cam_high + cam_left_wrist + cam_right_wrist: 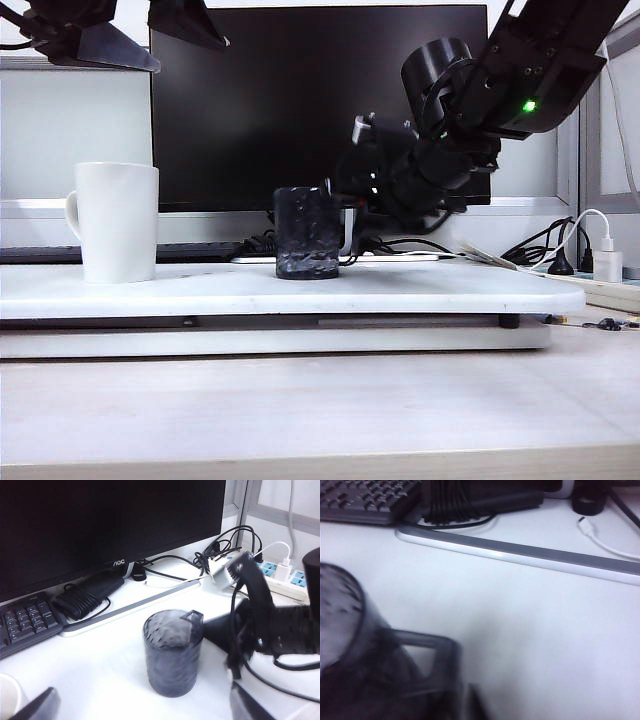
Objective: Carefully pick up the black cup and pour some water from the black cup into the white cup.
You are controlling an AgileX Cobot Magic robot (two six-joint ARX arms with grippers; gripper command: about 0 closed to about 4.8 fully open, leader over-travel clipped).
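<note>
The black cup stands upright on the white board, near the middle of it. It has a crinkly pale pattern near its bottom. From the left wrist view, its small square handle sticks out at the rim, on the side toward the right arm.

The right gripper is low and right beside the cup, at the handle side. Its fingers are too dark and blurry to see, so I cannot tell if they touch the handle, but they are nearly closed. In the right wrist view the cup is big and blurry, very close.

The white cup stands upright at the left end of the board, well apart from the black cup. Its handle points left.

The left gripper hangs high above the white cup with its fingers spread wide, holding nothing.

Behind the board are a black monitor, a keyboard and a power strip.
</note>
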